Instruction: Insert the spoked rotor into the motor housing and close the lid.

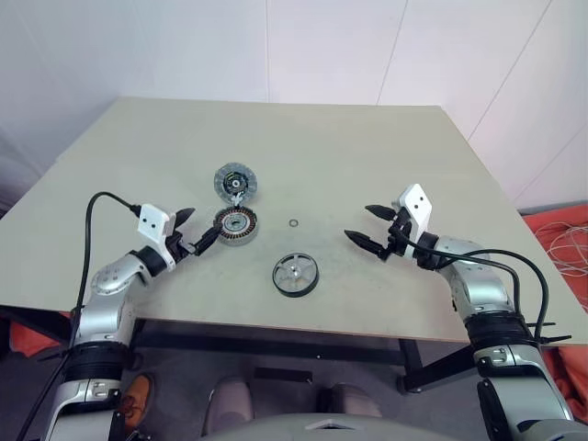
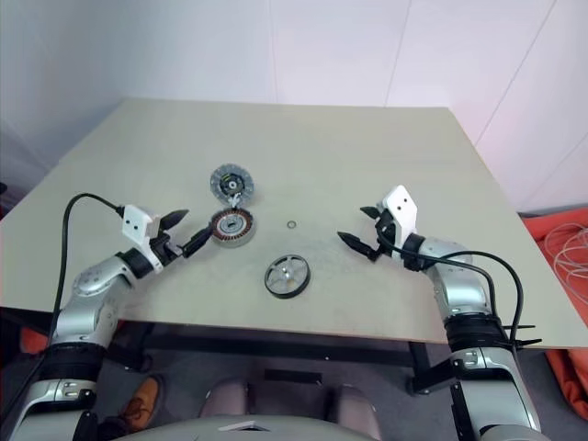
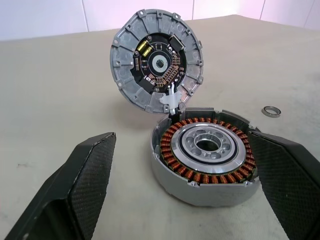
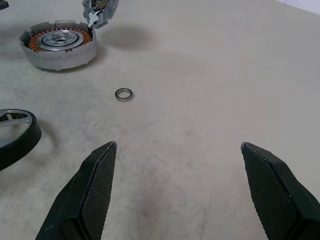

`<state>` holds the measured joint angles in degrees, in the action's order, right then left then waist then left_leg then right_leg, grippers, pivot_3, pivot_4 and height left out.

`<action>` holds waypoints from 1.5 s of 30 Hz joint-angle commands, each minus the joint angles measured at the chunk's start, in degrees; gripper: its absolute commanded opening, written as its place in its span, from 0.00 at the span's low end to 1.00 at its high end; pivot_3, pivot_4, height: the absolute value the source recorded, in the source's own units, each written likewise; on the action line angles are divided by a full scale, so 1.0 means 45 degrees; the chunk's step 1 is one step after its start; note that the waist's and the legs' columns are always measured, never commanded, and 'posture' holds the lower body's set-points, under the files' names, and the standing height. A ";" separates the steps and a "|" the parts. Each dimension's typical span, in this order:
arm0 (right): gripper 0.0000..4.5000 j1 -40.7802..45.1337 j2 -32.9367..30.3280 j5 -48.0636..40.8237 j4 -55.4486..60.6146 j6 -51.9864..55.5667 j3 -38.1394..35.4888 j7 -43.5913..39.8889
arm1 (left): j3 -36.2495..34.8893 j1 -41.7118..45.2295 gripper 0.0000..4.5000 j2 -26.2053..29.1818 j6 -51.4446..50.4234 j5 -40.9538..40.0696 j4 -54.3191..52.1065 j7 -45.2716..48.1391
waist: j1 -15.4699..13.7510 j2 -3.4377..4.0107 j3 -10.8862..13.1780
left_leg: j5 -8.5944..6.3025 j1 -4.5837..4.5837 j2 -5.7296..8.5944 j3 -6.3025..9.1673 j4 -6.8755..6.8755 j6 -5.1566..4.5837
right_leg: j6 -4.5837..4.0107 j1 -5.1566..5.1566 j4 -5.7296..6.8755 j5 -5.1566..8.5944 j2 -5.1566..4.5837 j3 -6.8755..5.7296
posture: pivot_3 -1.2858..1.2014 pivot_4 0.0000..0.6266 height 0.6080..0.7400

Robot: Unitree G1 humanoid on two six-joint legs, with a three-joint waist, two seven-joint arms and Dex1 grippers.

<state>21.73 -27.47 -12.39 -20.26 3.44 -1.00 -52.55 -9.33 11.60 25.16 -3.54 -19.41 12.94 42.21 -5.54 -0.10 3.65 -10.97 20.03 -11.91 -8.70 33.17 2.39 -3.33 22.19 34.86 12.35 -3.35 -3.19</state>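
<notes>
Table [image 1: 386, 165]: a pale beige top carrying all the parts, with both arms reaching in over its near edge.
Motor housing [image 1: 236, 224]: lies flat on the table, left of centre, open side up; a ring of copper windings surrounds a silvery centre.
Lid [image 1: 234, 182]: stands tilted just behind the motor housing, its lower edge meeting the housing's far rim at a small white connector; the dark face with small parts at its centre looks toward the robot.
Spoked rotor [image 1: 296, 275]: lies flat on the table, nearer the front edge than the motor housing and to its right, apart from it; black rim, silver spokes and hub.
Small ring [image 1: 292, 222]: a tiny loose metal ring lying on the table to the right of the motor housing, well apart from the spoked rotor.
Left pincer [image 1: 197, 229]: spread wide and holding nothing; one finger lies close beside the motor housing's left side, and from the left wrist view the housing sits between the two fingers without contact on either side.
Right pincer [image 1: 366, 223]: spread wide and empty, over bare table to the right of the small ring and the spoked rotor, pointing toward them.
</notes>
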 commanded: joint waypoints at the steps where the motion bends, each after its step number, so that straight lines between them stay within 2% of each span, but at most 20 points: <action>1: 1.00 0.0145 -0.0097 -0.0062 0.0179 -0.0258 -0.0104 -0.0038 | -0.0143 0.0040 0.99 0.0085 0.0241 -0.0045 -0.0323 0.0047 | 0.0001 0.0000 0.0000 | 0.0000 0.0000 0.0000 0.0000 0.0000 0.0000 | 0.0000 0.0000 0.0000 0.0000 0.0000 0.0000 | 0.52 0.00 1.00; 14: 1.00 0.0205 -0.0057 -0.0185 0.0245 0.0185 -0.0188 0.0049 | -0.0156 -0.0163 0.99 0.0119 0.0227 -0.0005 -0.0488 0.0037 | 0.0002 0.0000 0.0000 | 0.0000 0.0001 0.0000 0.0000 0.0000 0.0000 | 0.0000 0.0001 -0.0001 0.0000 0.0000 0.0000 | 0.52 0.00 1.00; 16: 1.00 0.0336 0.0054 -0.0884 0.0702 0.1885 -0.0486 0.0310 | -0.0154 -0.0162 0.99 0.0121 0.0219 -0.0008 -0.0505 0.0032 | 0.0002 0.0000 0.0000 | 0.0000 0.0001 0.0000 0.0000 0.0000 0.0000 | -0.0001 0.0001 -0.0001 0.0000 0.0001 0.0000 | 0.52 0.00 1.00; 19: 1.00 0.1011 0.0076 -0.1936 0.1571 0.5923 -0.1123 0.1716 | -0.0227 -0.0165 0.99 0.0112 0.0274 -0.0118 -0.0561 0.0100 | -0.0011 0.0003 0.0001 | 0.0000 -0.0001 0.0000 0.0001 0.0000 0.0000 | -0.0001 -0.0001 0.0002 -0.0001 0.0001 0.0000 | 0.52 0.00 1.00; 24: 1.00 0.2607 -0.0457 -0.3483 0.2553 1.2286 -0.1612 0.2834 | -0.0215 -0.0368 0.99 0.0090 0.0251 -0.0317 -0.0932 0.0335 | -0.0017 0.0014 -0.0001 | 0.0008 -0.0010 -0.0001 0.0001 0.0001 0.0012 | -0.0001 0.0002 0.0017 -0.0001 0.0006 0.0000 | 0.52 0.00 1.00; 27: 1.00 0.3376 -0.0549 -0.3970 0.2513 1.4616 -0.1818 0.3211 | -0.0176 -0.0450 0.99 0.0089 0.0197 -0.0370 -0.1119 0.0437 | -0.0072 0.0015 -0.0002 | 0.0008 -0.0009 0.0000 0.0001 -0.0004 0.0014 | -0.0002 0.0002 0.0013 -0.0001 0.0008 0.0000 | 0.52 0.00 1.00; 32: 1.00 0.4498 0.0286 -0.4683 0.2170 1.8725 -0.3171 0.4218 | -0.0202 -0.0722 0.99 0.0191 -0.0068 -0.0682 -0.1693 0.0770 | -0.0124 0.0016 -0.0002 | 0.0021 -0.0003 0.0001 0.0001 -0.0006 0.0036 | -0.0001 0.0004 0.0007 0.0000 0.0007 0.0000 | 0.52 0.00 1.00; 34: 1.00 0.4645 0.0720 -0.5209 0.2037 1.9630 -0.3614 0.4745 | -0.0241 -0.0890 0.99 0.0238 -0.0147 -0.0749 -0.1900 0.0806 | -0.0128 0.0016 -0.0002 | 0.0035 -0.0004 0.0000 0.0001 -0.0006 0.0062 | -0.0001 0.0008 0.0012 0.0000 0.0007 0.0000 | 0.52 0.00 1.00; 38: 1.00 0.4336 0.0610 -0.7363 0.1595 1.9792 -0.3561 0.5662 | -0.0341 -0.1209 0.99 0.0324 -0.0274 -0.0851 -0.2283 0.0857 | -0.0173 0.0019 -0.0002 | 0.0041 -0.0003 -0.0001 0.0001 -0.0010 0.0073 | 0.0000 0.0010 0.0012 0.0000 0.0000 0.0001 | 0.52 0.00 1.00; 45: 1.00 0.4423 -0.0059 -1.0082 -0.1520 1.9792 -0.4097 0.7464 | -0.0284 -0.1405 0.99 0.0351 -0.0316 -0.0878 -0.2492 0.0813 | -0.0394 0.0020 -0.0003 | 0.0048 -0.0009 0.0000 -0.0001 -0.0009 0.0085 | 0.0007 0.0007 0.0012 0.0004 0.0001 0.0001 | 0.52 0.00 1.00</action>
<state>40.68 -26.91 -53.56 -25.81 92.25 -17.84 -20.44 -9.60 4.79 26.07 -5.26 -22.57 4.02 45.88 -7.31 -0.01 3.64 -10.75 19.99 -11.91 -8.71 33.13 2.77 -3.29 22.22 34.91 12.38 -3.35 -3.18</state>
